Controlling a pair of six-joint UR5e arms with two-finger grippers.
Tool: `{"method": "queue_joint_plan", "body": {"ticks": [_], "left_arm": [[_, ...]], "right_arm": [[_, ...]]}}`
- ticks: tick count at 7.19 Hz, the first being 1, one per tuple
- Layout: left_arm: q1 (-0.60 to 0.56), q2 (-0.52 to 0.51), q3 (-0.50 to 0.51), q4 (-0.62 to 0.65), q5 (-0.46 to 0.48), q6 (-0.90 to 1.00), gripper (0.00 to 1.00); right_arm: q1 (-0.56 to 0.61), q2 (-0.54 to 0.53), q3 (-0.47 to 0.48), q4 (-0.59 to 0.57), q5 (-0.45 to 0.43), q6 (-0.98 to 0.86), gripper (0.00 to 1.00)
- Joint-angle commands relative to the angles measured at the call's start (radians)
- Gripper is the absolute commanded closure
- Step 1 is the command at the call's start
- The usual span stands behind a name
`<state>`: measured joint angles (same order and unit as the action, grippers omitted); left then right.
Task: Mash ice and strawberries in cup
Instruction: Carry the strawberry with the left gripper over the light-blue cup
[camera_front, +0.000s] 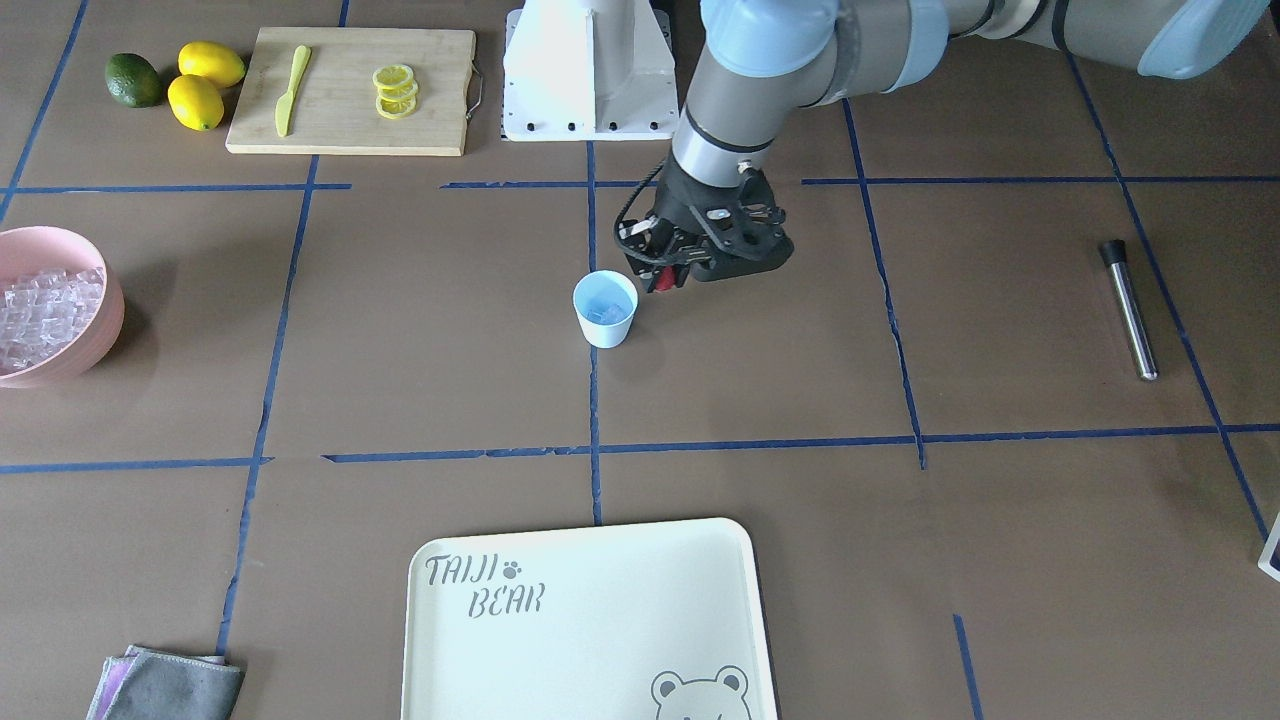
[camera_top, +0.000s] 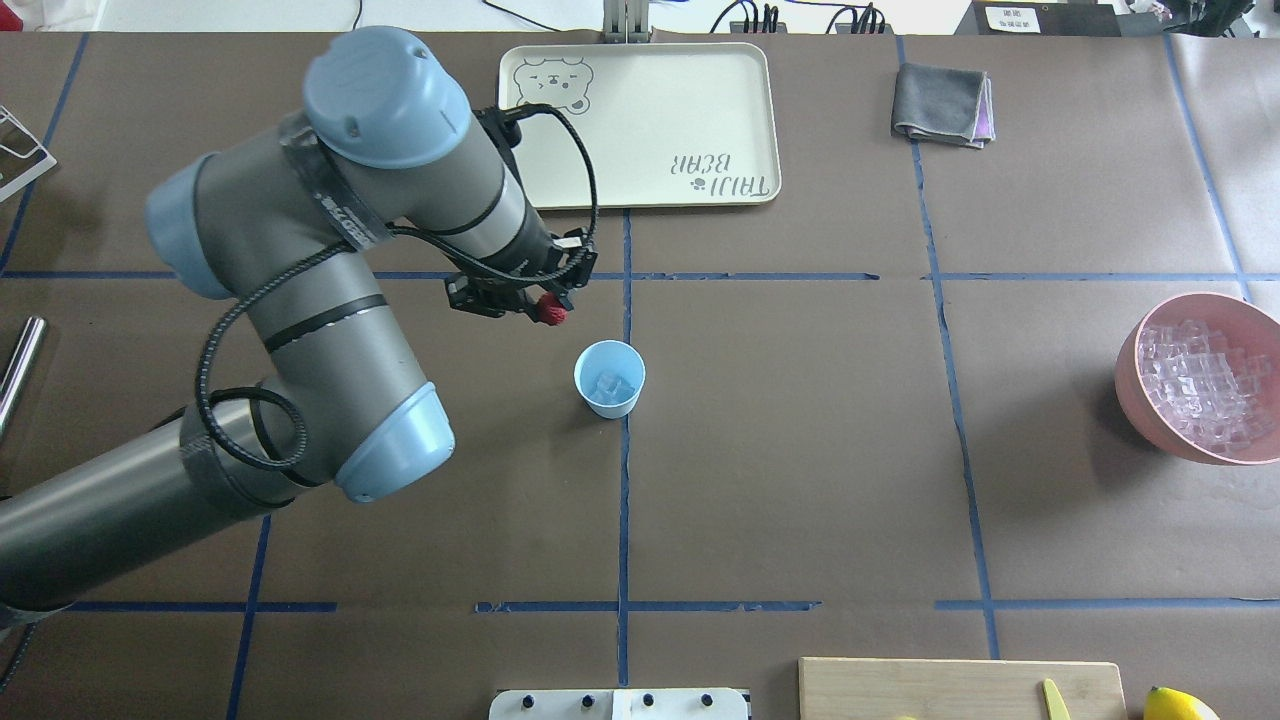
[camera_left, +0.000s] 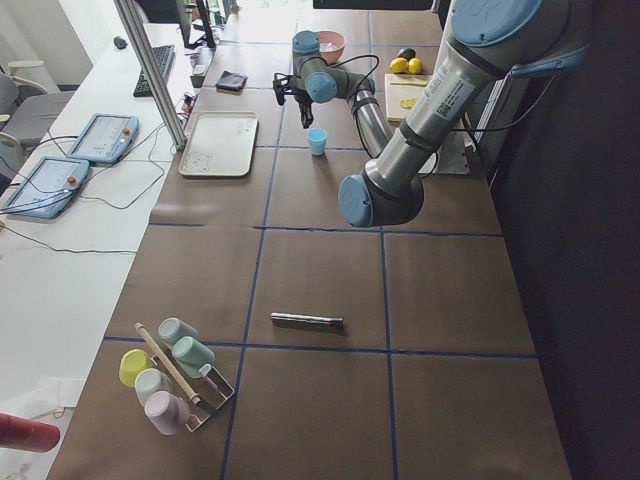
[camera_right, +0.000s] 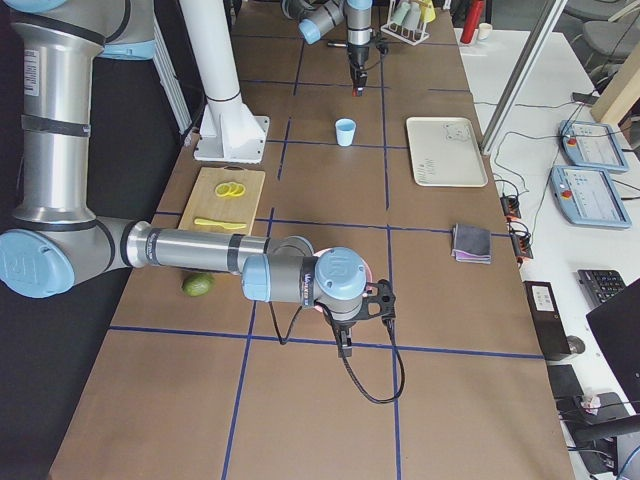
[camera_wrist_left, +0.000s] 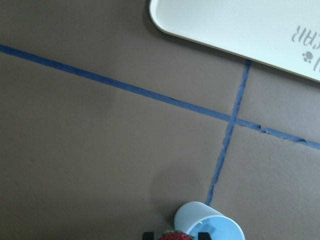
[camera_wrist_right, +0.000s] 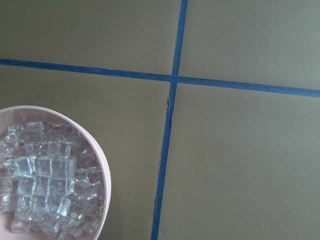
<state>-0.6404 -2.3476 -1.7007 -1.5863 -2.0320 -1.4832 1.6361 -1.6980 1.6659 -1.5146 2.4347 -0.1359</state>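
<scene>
You see the left gripper (camera_top: 545, 305) pinching the strawberry (camera_top: 551, 314) just left of the upright cup (camera_top: 609, 378), which holds some ice (camera_top: 610, 384), and far right sits the pink bowl (camera_top: 1140, 400) of cubes, by the right gripper (camera_right: 345, 345), whose fingers are spread.

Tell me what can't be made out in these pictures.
Strawberry: left wrist view, cut off by the bottom edge.
Ice in the cup: overhead view, too small to count.
</scene>
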Motion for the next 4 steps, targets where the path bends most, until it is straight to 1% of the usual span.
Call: {"method": "queue_joint_plan", "body": {"ticks": [1,4], "left_arm": [[0.063,-0.027,0.061,-0.052,0.007,-0.023,1.00],[0.085,-0.024,0.085,-0.054,0.007,-0.020,0.99]], "right_arm": [[0.002,0.001,0.002,0.004,0.001,0.006,0.01],[0.002,0.001,0.008,0.004,0.001,0.010,0.01]]}}
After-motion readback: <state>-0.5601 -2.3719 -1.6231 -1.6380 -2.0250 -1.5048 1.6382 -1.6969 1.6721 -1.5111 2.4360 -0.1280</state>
